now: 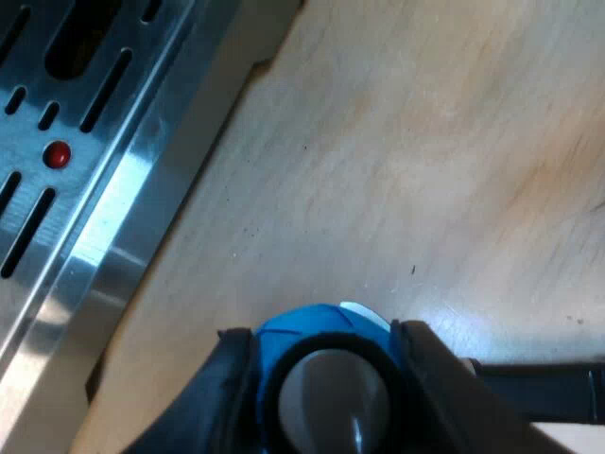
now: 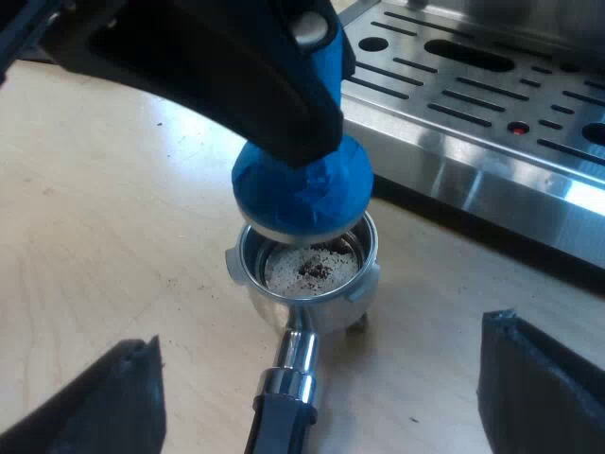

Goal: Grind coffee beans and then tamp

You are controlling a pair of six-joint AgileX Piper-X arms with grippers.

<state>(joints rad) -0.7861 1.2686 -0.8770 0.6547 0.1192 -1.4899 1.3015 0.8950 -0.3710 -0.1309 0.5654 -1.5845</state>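
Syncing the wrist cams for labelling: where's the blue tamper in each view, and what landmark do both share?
Left wrist view: blue tamper gripped between the fingers of the left gripper, over the wooden table beside the machine's drip tray.
Right wrist view: blue tamper at the mouth of the metal holder, near the drip tray.
Shared landmark: the red dot among the drip tray's slots.

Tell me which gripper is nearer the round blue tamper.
Left. The left gripper clamps the round blue tamper over the metal holder; the right gripper stands open, apart, astride the handle.
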